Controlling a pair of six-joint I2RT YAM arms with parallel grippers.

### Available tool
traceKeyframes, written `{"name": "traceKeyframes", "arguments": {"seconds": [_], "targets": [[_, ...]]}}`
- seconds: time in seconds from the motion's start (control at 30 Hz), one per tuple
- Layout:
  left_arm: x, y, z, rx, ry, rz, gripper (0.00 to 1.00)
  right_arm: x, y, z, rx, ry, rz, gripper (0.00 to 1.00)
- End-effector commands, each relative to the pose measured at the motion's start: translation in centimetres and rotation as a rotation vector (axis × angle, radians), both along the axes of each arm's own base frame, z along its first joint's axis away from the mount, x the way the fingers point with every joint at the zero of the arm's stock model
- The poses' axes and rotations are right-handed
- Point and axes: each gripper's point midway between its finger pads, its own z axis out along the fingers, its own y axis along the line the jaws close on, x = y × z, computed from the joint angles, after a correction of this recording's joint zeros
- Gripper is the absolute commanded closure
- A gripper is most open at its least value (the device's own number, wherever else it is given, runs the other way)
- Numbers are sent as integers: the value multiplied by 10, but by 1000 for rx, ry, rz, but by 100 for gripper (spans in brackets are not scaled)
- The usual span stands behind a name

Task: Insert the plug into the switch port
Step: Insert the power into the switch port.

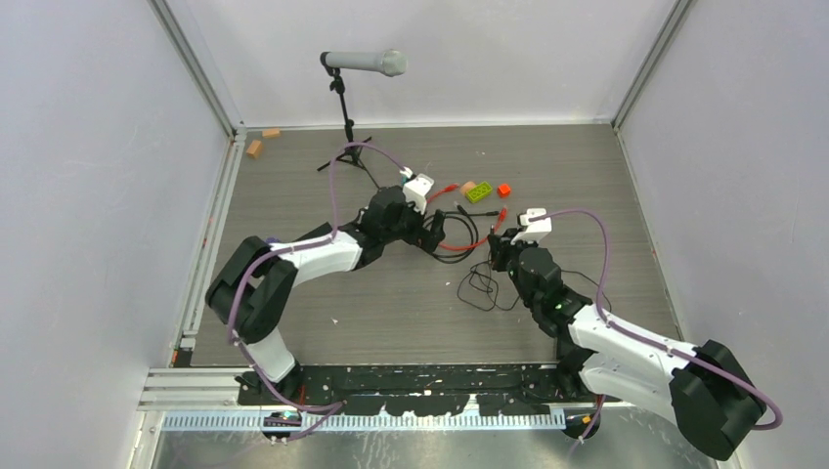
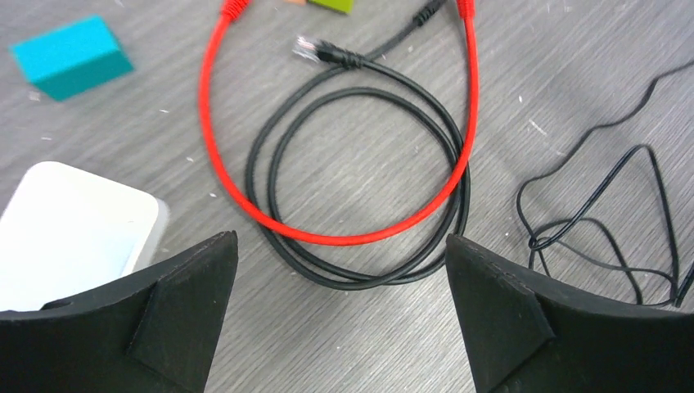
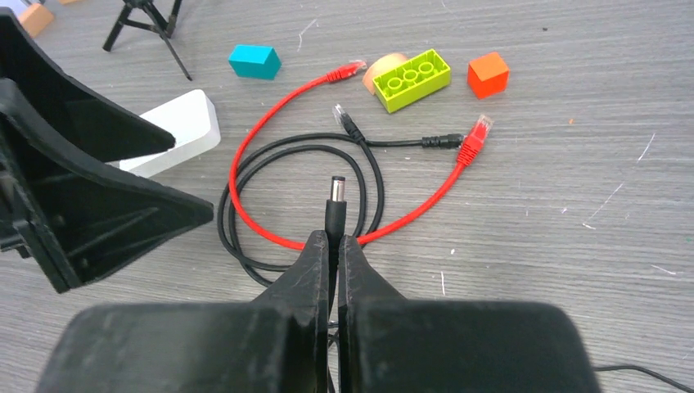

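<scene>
Plug (image 3: 481, 129), the clear tip on the red cable (image 2: 473, 98), lies loose on the table, and neither arm has it. Left gripper (image 2: 340, 246) hangs wide open over the cable loops, white box (image 2: 74, 221) beside it. Right gripper (image 3: 334, 246) is clamped on a black barrel connector (image 3: 336, 195). Switch port not visible in any view. Judged step: pre-grasp. The next move calls for the open jaws to pinch the plug body squarely.

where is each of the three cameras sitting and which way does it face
Top external: above and behind the bases, looking down on the table; both arms show.
Left wrist: on the left arm, facing down between the fingers of the open left gripper.
Right wrist: behind the right gripper, shut on a barrel plug, facing forward.
Shared: both wrist views hold the red cable loop and white box.
</scene>
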Motion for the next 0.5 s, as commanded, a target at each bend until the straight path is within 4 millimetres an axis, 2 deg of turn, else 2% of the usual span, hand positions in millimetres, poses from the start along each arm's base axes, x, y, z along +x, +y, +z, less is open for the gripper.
{"name": "traceKeyframes", "arguments": {"seconds": [0.0, 0.17, 0.27, 0.37, 0.47], "targets": [[11, 20, 49, -19, -107, 89, 0, 4, 5, 47, 50, -68, 14, 99], [36, 59, 88, 45, -130, 268, 0, -2, 0, 57, 21, -29, 16, 100], [48, 84, 105, 55, -119, 356, 0, -7, -1, 60, 7, 9, 22, 100], [53, 109, 110, 62, -89, 432, 0, -12, 0, 61, -8, 64, 37, 100], [58, 141, 109, 93, -38, 548, 0, -20, 2, 54, -33, 150, 62, 100]]}}
